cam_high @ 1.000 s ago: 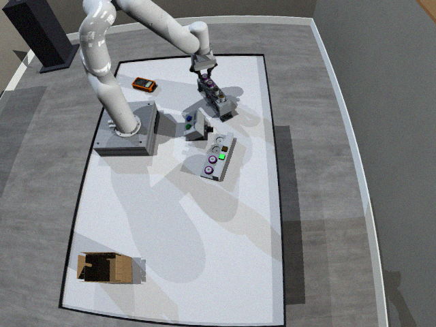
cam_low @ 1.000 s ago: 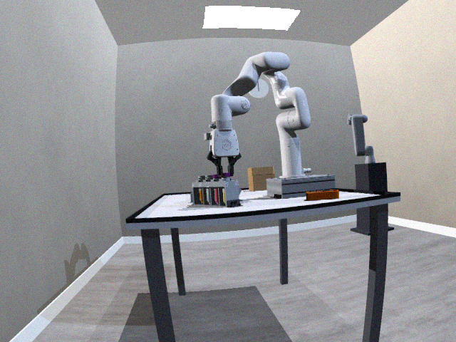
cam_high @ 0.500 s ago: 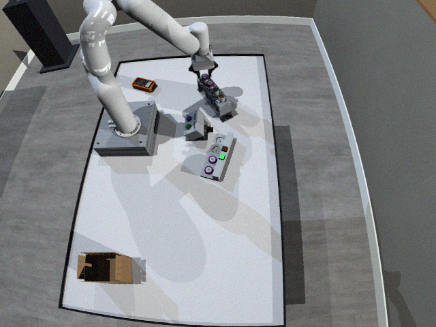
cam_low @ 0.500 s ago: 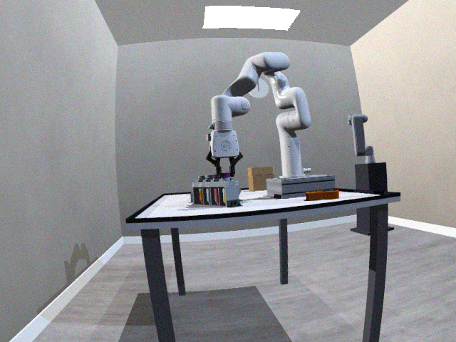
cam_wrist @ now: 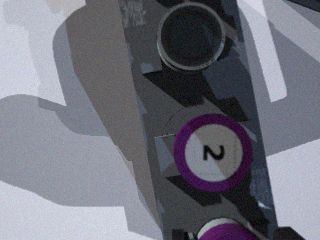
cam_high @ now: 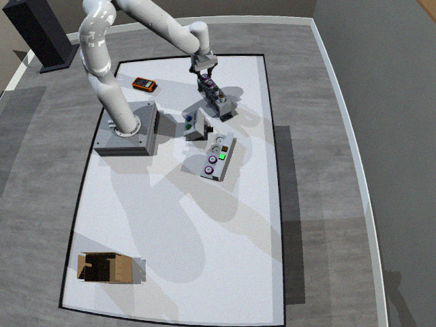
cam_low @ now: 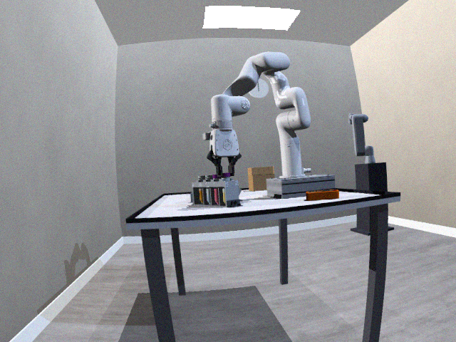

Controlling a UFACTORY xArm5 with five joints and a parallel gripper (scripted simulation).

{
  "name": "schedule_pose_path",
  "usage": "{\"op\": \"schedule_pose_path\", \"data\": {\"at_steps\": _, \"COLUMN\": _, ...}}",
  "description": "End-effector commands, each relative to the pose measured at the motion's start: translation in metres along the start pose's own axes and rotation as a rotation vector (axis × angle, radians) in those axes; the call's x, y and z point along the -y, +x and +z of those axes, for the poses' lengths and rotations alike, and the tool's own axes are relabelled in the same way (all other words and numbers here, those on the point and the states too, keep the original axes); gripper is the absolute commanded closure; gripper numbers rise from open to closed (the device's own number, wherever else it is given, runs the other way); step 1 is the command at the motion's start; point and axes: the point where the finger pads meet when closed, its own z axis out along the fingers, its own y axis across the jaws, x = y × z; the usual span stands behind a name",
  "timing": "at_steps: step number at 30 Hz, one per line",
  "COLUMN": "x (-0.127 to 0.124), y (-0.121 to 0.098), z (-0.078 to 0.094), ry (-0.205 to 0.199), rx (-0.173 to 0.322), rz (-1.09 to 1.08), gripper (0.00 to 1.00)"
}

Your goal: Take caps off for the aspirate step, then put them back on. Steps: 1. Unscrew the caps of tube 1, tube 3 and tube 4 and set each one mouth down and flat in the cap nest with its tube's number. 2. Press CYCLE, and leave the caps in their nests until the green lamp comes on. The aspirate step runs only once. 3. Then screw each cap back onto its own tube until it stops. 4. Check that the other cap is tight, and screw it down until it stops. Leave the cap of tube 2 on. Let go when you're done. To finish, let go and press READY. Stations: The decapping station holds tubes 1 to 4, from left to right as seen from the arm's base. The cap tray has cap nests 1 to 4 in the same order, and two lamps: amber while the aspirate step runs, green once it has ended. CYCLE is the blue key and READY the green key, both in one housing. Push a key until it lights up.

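Fingers (cam_low: 219, 168) of the white gripper (cam_low: 225, 172) stand partly spread around, not pinching, the purple-rimmed round cap (cam_wrist: 227, 231) on tube 1, so with the square green lamp (cam_high: 221, 157) lit, recapping seems underway; next, lift clear and fetch the purple nest-3 cap (cam_high: 212, 159) for the open dark-mouthed tube (cam_wrist: 191, 36).
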Motion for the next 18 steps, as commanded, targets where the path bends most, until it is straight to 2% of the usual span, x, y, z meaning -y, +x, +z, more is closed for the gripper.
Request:
{"op": "schedule_pose_path", "data": {"at_steps": 1, "x": 0.0012, "y": -0.0003, "z": -0.0013, "ry": 0.003, "rx": 0.003, "rz": -0.176, "gripper": 0.54}}
{"op": "schedule_pose_path", "data": {"at_steps": 16, "x": 0.0012, "y": -0.0003, "z": -0.0013, "ry": 0.004, "rx": 0.002, "rz": -0.776, "gripper": 0.54}}
{"op": "schedule_pose_path", "data": {"at_steps": 18, "x": 0.0012, "y": -0.0003, "z": -0.0013, "ry": 0.004, "rx": 0.002, "rz": -0.776, "gripper": 0.54}}
